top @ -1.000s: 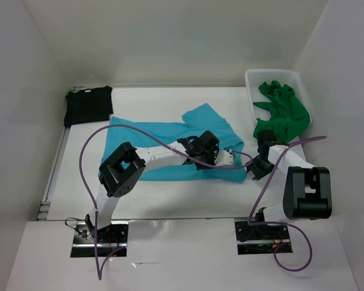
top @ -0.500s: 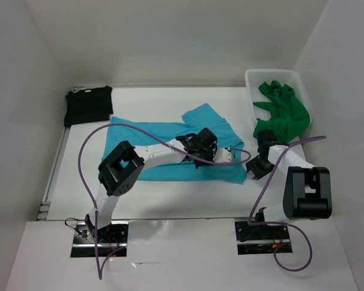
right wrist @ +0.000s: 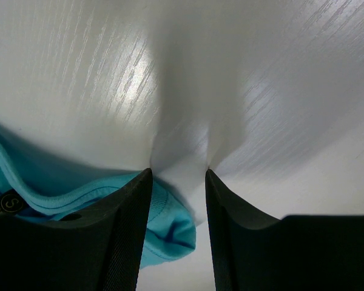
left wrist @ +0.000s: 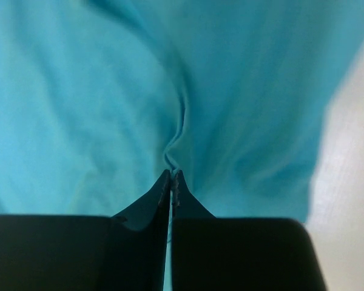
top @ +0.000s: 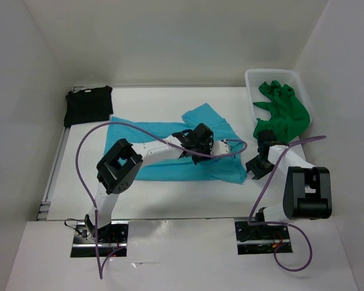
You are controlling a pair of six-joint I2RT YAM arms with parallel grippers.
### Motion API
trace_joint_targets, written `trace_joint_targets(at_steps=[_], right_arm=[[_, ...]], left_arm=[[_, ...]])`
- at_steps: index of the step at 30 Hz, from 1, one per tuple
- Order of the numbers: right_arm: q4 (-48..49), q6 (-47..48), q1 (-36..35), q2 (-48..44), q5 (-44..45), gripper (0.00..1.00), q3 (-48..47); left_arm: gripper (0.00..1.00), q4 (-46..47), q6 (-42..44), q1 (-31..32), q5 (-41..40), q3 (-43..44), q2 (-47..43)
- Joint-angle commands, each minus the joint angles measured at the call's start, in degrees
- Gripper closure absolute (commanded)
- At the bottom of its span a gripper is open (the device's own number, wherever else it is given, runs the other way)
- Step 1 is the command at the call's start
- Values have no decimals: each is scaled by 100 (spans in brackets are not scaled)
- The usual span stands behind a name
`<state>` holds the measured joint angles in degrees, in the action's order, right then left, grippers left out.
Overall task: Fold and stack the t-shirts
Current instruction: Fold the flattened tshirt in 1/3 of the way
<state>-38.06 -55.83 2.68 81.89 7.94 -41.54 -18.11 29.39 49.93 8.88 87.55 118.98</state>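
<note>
In the middle of the white table (top: pixel 188 200), the turquoise blue soft cloth t-shirt (top: pixel 170 171) lies spread, with the left gripper (left wrist: pixel 171 177) pinching a small wrinkle of it. At its 3 o'clock edge the right gripper (right wrist: pixel 177 173) stands spread, holding nothing. A pull might slip off that tiny pinch, or drag the loose shirt into a lump.

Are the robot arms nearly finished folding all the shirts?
Not yet. Done: the black t-shirt lies folded in the far left corner. In hand: the turquoise t-shirt is spread out, the left gripper pinching a wrinkle of it, the right gripper open at its edge. Left: the green t-shirt sits crumpled in the white basket, and nothing is stacked.
</note>
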Motion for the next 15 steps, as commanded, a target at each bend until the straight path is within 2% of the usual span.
trace_joint_targets(at_steps=[1, 4, 8, 13, 14, 15], right_arm=[[300, 2, 22, 82, 32, 54, 137], [300, 2, 22, 82, 32, 54, 137], [300, 2, 22, 135, 32, 54, 137], [300, 2, 22, 135, 32, 54, 137], [300, 2, 22, 135, 32, 54, 137], [300, 2, 22, 135, 32, 54, 137]], left_arm=[[100, 343, -723, -466, -159, 104, -33], [100, 343, -1145, -721, -212, 245, 20], [100, 343, -1453, -844, -80, 298, 142], [99, 343, -1813, -906, -317, 298, 266], [96, 343, -1814, -906, -317, 298, 318], [86, 273, -1814, -906, -317, 359, 319]])
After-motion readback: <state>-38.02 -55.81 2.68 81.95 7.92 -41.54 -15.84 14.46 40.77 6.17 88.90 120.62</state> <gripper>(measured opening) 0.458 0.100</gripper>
